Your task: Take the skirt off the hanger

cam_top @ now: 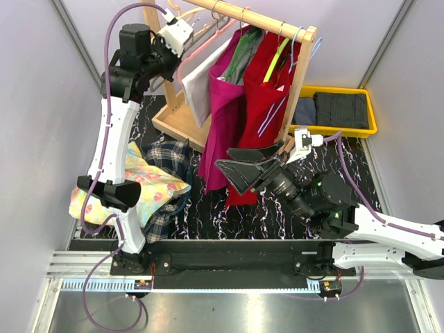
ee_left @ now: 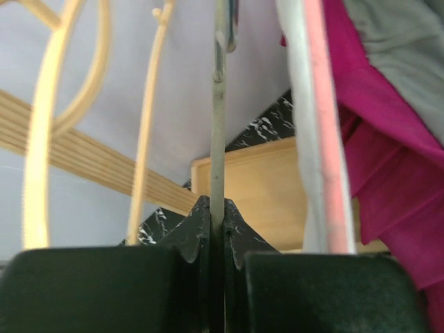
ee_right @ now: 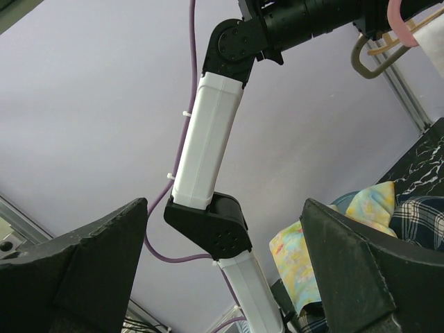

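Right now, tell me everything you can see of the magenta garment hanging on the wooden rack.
The magenta fabric garment hangs from the wooden rack's rail, between a pale grey garment and a red garment. Soft matt cloth, it falls in folds, widening to a hem above the black marbled tabletop. How it hooks on is hidden. The open right claw sits before its lower part, contact unclear; the shut left claw pinches a thin rod, not it.

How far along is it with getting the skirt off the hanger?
Early on. Done: the left gripper is shut on a hanger at the rack. In hand: the right gripper hangs open beside the magenta garment. Left: gripping the fabric and pulling it off; nothing is free yet.
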{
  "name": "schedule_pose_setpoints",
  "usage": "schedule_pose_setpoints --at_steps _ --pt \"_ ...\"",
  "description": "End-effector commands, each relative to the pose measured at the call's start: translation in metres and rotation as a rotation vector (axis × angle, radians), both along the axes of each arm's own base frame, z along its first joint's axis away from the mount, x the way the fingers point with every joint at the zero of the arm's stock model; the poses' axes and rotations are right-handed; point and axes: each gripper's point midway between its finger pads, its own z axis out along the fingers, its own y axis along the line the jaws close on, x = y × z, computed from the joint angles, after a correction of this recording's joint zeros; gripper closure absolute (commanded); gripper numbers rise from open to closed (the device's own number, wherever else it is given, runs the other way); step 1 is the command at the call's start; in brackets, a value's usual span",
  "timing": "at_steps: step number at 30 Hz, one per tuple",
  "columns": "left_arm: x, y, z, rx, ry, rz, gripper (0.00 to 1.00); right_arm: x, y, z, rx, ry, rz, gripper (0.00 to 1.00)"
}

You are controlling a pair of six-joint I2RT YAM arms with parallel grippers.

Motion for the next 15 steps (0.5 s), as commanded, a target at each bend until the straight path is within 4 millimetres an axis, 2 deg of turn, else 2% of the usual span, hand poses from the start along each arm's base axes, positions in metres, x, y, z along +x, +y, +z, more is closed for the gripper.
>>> schedule_pose_setpoints --at_steps 1,10,15 --pt "0.024 0.017 0.054 -0.026 -0.222 0.095 1.0 0.002 -0.014 0.01 0.05 -0.011 -0.039 0.01" --pt "0.054 0.018 0.077 -0.057 -0.367 0.143 1.0 0.004 -0.017 0.004 0.067 0.004 -0.046 0.02" --pt "0.062 0.007 0.074 -0.038 -0.387 0.122 1.0 0.003 -0.019 -0.001 0.085 0.013 -0.042 0.03"
